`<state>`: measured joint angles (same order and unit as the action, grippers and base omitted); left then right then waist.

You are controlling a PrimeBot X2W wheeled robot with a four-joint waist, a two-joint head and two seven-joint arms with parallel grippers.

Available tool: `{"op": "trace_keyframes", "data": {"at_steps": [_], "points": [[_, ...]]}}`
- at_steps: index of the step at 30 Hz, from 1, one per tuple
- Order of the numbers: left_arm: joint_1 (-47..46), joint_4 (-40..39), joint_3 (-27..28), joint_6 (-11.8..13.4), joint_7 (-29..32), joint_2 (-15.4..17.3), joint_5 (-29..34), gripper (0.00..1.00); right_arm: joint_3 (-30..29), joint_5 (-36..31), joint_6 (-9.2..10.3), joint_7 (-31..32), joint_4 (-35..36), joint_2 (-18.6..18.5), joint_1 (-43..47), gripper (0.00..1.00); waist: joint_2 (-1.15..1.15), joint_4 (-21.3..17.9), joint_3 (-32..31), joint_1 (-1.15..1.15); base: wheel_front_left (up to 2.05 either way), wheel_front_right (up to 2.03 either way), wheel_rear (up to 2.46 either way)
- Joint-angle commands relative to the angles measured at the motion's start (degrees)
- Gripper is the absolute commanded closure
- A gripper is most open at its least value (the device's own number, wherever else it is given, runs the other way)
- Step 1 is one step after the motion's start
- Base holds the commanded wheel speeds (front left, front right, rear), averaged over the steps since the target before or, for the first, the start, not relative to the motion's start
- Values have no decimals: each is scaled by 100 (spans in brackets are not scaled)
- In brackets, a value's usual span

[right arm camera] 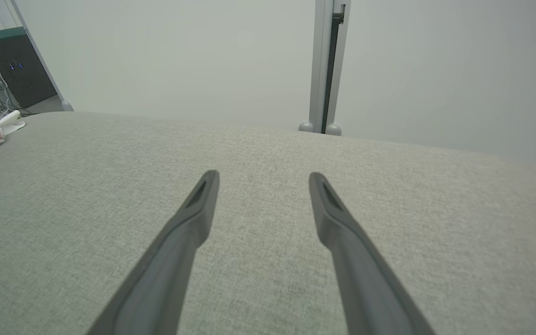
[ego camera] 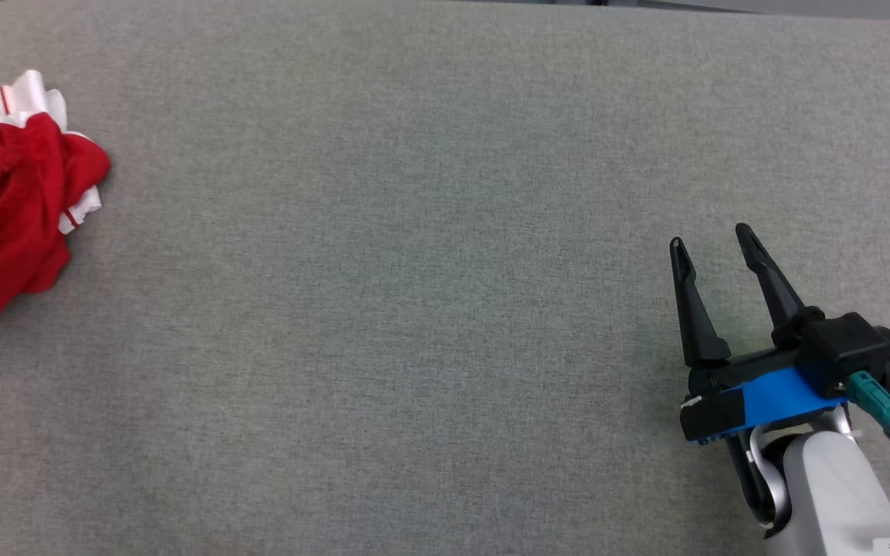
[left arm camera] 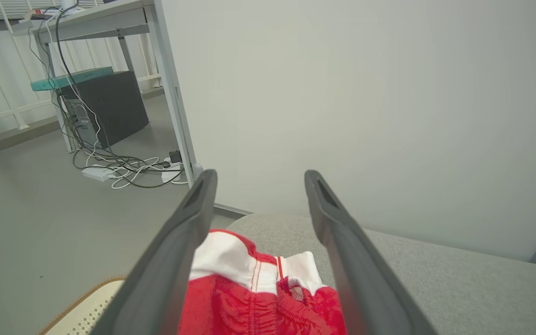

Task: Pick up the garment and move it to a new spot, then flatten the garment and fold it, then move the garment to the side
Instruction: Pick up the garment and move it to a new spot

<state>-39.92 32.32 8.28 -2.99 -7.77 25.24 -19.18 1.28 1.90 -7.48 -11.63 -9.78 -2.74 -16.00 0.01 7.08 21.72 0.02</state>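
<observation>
Because the garment (ego camera: 12, 201) is a soft, light heap of red cloth, it will likely sag, stretch and slide when it is lifted, so I think a pinch on a thick bunched fold or on the white band (left arm camera: 226, 260) would hold best, and not a thin loose edge. It will not break, but it may unroll and hang down long. It lies crumpled on the grey bench (ego camera: 414, 309), far off to the left of the right claw (ego camera: 710, 237) and well apart from it. That right claw sits over bare bench with its two fingers (ego camera: 692, 309) spread wide and nothing between them. In the left wrist view the left claw (left arm camera: 259, 174) also has its two fingers spread wide, with nothing gripped. The garment sits just under and between them, near the claw's base, with the white band on the side toward the tips. I cannot tell if the fingers touch the cloth. Past the left claw's tips the bench rounds off, and beyond it is the floor (left arm camera: 40, 209). Counting: one garment, one bench, two claws, and two dark fingers on each claw. The pick-up looks not yet done, since the cloth is bunched up and no claw holds it
</observation>
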Motion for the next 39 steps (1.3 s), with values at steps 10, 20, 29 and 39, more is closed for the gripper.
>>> {"op": "trace_keyframes", "data": {"at_steps": [10, 20, 29, 39], "points": [[-560, 1755, -257, -131, 659, 203, -17, 0, -13, -43, -3, -11, 187, -27, -171, 0, -1, -130, 399, -2, 0, 0, 0], [-849, 3008, -369, -311, 918, 84, -230, 94, 63, -24, -3, 9, 210, -27, -275, 0, -1, -138, 443, -2, 0, 0, 0], [-1102, 3085, -551, -390, -290, 207, -111, 100, 144, 151, -3, -95, -72, -27, -149, 0, -1, -146, 69, -2, 0, 0, 0], [-1606, 1995, -932, -446, -742, 219, 164, 100, 299, 467, -3, -277, -501, -29, 6, 0, -1, -272, -649, -2, 0, 0, 0]]}}
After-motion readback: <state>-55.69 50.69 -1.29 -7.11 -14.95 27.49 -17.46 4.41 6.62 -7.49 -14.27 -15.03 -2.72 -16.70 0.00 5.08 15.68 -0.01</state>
